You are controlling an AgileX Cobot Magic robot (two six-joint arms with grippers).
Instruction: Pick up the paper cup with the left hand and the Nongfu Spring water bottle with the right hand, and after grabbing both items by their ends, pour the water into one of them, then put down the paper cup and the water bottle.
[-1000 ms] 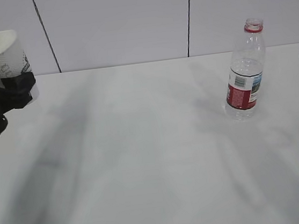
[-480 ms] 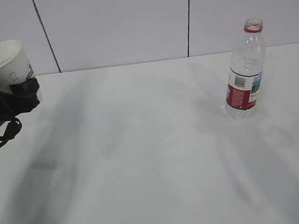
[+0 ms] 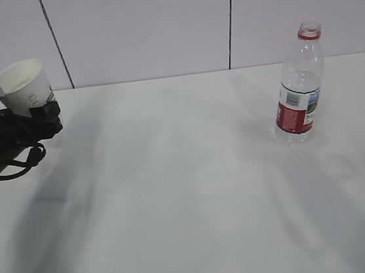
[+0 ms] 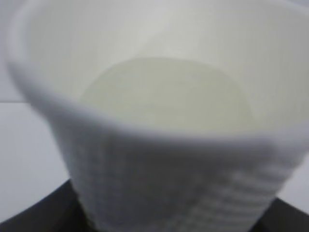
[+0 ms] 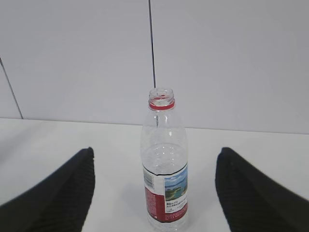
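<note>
The left hand [image 3: 32, 120] holds the one cup [image 3: 26, 85] by its lower end, clear of the table's [image 3: 176, 196] left edge; the cup looks empty. The single bottle [image 3: 299, 87] stands uncapped near the right edge, ungrasped. The right hand [image 5: 154, 193], jaws wide, faces it. Next, I judge, the left hand must lower the cup to the table.

We see the surface [image 3: 189, 195] bare across its whole middle and front, so a hand could cross there freely. Only the bottle [image 3: 299, 90] stands upright near the right back corner, with open room on every side. It sits ahead of the right hand's [image 5: 154, 193] spread fingers [image 5: 63, 193], untouched. The wall closes the back edge.
</note>
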